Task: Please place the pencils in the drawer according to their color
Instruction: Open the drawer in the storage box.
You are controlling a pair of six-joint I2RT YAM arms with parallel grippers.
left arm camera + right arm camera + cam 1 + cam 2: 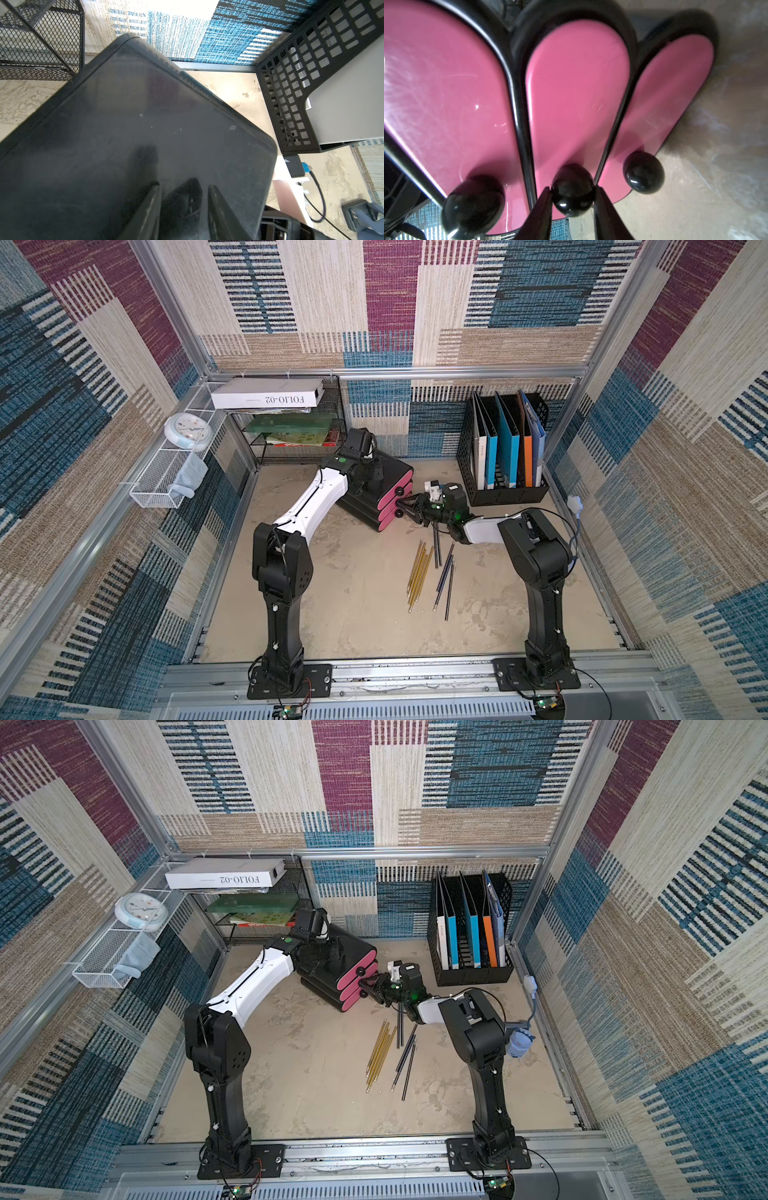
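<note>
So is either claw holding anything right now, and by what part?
The right gripper is shut on the round black knob of the middle pink drawer. The left gripper holds nothing; its jaws stand apart over the drawer unit's top.

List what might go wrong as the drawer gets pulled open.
1. The glossy round middle knob may slip out of the right end effector, which pinches it by its tips.
2. The drawer unit may slide if the left end effector on its top presses too lightly.
3. The right arm, drawing back, may sweep the pencils lying beneath it.
</note>
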